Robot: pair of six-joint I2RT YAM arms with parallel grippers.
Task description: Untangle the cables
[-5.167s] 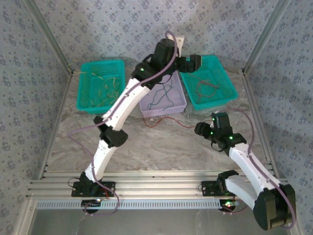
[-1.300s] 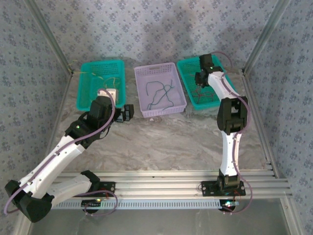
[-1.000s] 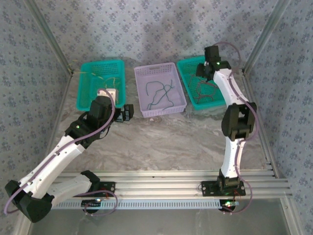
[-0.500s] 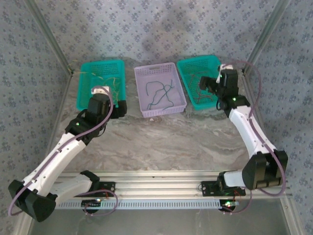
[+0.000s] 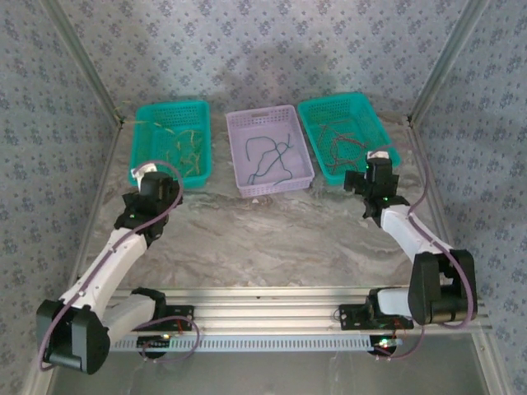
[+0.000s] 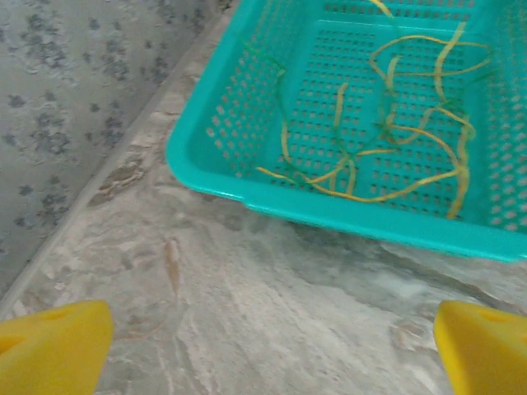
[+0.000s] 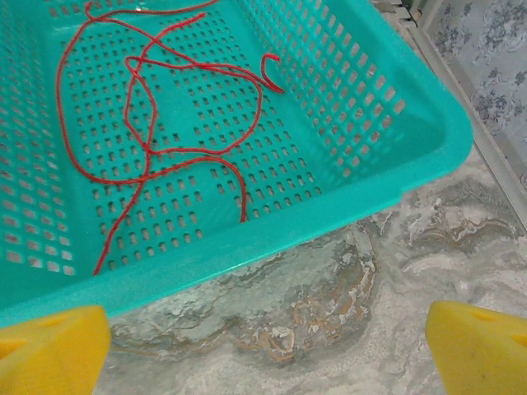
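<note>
Teal plastic marks two of the three baskets lined up across the upper part of the top view. The left teal basket (image 5: 135, 148) holds the yellow cables (image 5: 187, 148), a loose heap of thin strands crossing one another on its perforated floor. The lavender basket (image 5: 260, 110) in the middle holds the dark green cables (image 5: 268, 156), which loop over each other near its centre. The right teal basket (image 5: 329, 99) holds the red cables (image 5: 341, 142), long curls overlapping in several places. All three baskets stand on a grey marbled table (image 5: 263, 239). In the left wrist view, the left gripper (image 6: 263, 350) hangs over bare table just in front of the left basket's near corner. Its yellow pads (image 6: 51, 350) sit at the two lower corners of the frame, spread far apart with nothing between them. The yellow strands lie in the upper right of that frame, all inside the basket wall. In the right wrist view, the right gripper (image 7: 265, 344) is likewise spread wide and holds nothing. Its pads are at the lower corners, above marbled table just outside the right basket's near rim. The red strands fill the upper left of that frame, one ending in a small hook by the basket's right wall. In the top view both arms bend low, one at each side of the frame, with their wrists just below the outer baskets.
</note>
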